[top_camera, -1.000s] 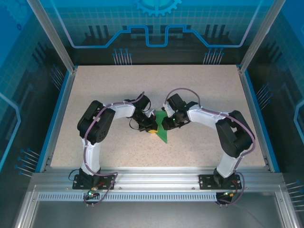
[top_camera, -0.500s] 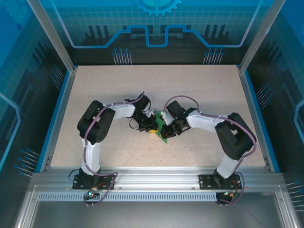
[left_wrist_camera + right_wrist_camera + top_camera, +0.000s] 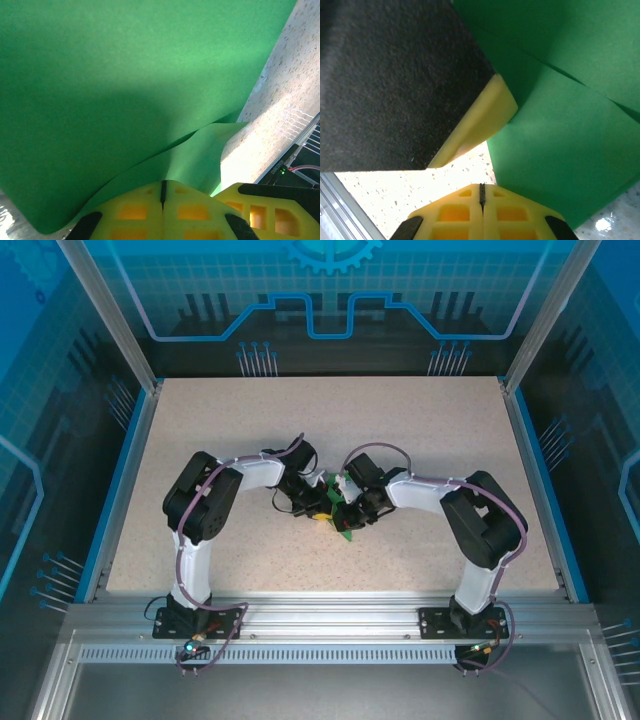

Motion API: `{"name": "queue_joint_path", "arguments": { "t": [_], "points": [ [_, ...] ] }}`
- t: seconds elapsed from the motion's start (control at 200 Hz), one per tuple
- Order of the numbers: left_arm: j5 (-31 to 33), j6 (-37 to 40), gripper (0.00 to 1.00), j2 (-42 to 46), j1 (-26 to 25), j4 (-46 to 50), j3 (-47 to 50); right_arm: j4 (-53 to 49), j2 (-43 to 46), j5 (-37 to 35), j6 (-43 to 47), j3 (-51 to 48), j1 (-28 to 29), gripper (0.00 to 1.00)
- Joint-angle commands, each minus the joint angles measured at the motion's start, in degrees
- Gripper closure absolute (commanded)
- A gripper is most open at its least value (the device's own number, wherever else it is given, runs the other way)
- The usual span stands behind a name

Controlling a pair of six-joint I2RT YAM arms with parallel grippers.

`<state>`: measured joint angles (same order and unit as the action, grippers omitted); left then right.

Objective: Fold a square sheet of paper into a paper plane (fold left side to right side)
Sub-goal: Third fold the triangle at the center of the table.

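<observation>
The square sheet of paper (image 3: 336, 492) is bright green and lies creased at the table's middle, mostly covered by both grippers. In the left wrist view the paper (image 3: 125, 75) has one layer lifted over another. My left gripper (image 3: 322, 516) is shut, its yellow tips (image 3: 163, 186) resting against the paper with nothing seen between them. My right gripper (image 3: 350, 512) is shut too; its tips (image 3: 481, 190) sit over bare table right at the paper's (image 3: 560, 140) edge. The left gripper's fingers (image 3: 485, 112) show just beyond them. No finished paper plane shape can be made out.
The speckled beige table (image 3: 400, 430) is bounded by blue side walls (image 3: 128, 470) and an aluminium rail (image 3: 320, 618) at the near edge. Both arms bend inward and meet at the centre.
My right gripper has moved left and nearer over the paper and has shut. Less of the green sheet shows now. The left arm has stayed put.
</observation>
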<state>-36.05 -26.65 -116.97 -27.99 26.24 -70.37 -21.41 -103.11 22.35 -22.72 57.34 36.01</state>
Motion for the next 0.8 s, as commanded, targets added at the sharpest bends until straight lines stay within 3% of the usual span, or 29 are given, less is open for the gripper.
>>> {"name": "queue_joint_path", "arguments": {
  "t": [0.0, 0.795],
  "points": [
    [7.2, 0.98, 1.0, -3.07, -0.27, 4.31, 0.96, -0.1, -1.35, -0.13, -0.88, 1.17, 0.03, 1.0],
    [9.36, 1.85, 1.0, -3.7, -0.27, 6.27, -0.45, -11.51, -1.16, 0.59, -2.5, -3.65, -2.15, 1.0]
  ]
}}
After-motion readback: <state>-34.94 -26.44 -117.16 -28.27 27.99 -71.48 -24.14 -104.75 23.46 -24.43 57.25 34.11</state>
